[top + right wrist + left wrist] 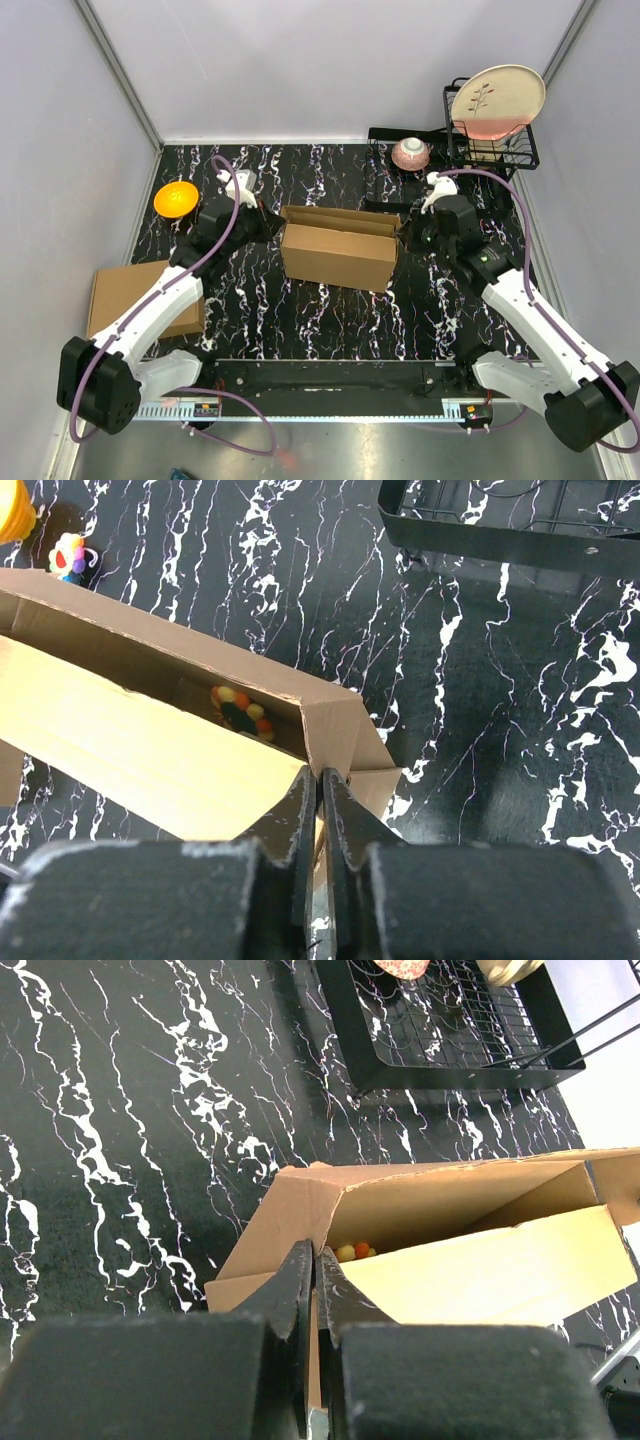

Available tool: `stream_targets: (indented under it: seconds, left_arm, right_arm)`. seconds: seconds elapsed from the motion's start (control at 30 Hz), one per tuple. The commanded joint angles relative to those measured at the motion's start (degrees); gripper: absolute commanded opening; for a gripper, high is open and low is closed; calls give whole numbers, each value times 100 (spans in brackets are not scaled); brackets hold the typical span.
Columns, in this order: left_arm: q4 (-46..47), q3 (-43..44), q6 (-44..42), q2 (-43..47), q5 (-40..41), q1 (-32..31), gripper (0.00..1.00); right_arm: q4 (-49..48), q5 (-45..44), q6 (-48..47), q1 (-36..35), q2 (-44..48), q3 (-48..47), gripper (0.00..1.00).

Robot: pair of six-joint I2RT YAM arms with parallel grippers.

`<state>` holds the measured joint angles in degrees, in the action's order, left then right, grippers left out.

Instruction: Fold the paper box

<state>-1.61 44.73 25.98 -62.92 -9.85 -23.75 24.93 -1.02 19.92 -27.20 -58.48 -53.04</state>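
The paper box (338, 250) stands in the middle of the table, a long brown cardboard mailer with its top open and its long front panel upright. My left gripper (272, 228) is at its left end, and in the left wrist view the gripper (315, 1260) is shut on the edge of the box's end wall (290, 1210). My right gripper (405, 236) is at the box's right end. Seen from the right wrist, that gripper (320, 780) pinches the end flap (335, 735). A small multicoloured object (240, 710) lies inside the box.
A second plain brown carton (140, 298) lies at the left by the left arm. An orange bowl (175, 198) sits at the back left. A black wire rack (490, 150) holding a plate (497, 100) and a pink bowl (411, 153) are at the back right.
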Motion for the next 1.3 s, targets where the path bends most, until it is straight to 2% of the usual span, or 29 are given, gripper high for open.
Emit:
stream_targets:
  seconds: [0.0, 0.3, 0.43, 0.8, 0.9, 0.93, 1.03, 1.27]
  left_arm:
    - [72, -184, 118, 209, 141, -42, 0]
    - [64, -202, 83, 289, 194, -42, 0]
    - [20, -149, 83, 297, 220, -42, 0]
    - [-129, 97, -31, 385, 466, -42, 14]
    - [-182, 185, -31, 341, 484, -42, 29]
    - [-200, 220, -40, 324, 501, -42, 36]
    - [-226, 282, -75, 315, 545, -34, 41]
    - [-261, 466, -198, 324, 668, -42, 44]
  right_arm:
    - [926, 22, 56, -48, 21, -14, 12]
    - [1066, 58, 170, -49, 240, -251, 37]
    - [1198, 49, 170, -57, 311, -479, 42]
    - [1603, -153, -50, -57, 311, -1376, 47]
    - [1568, -250, -76, -48, 153, -1446, 47]
    - [1550, -267, -94, -57, 109, -1499, 47]
    - [1480, -320, -129, -57, -23, -1604, 48]
    - [1374, -285, -138, -57, -225, -1763, 48]
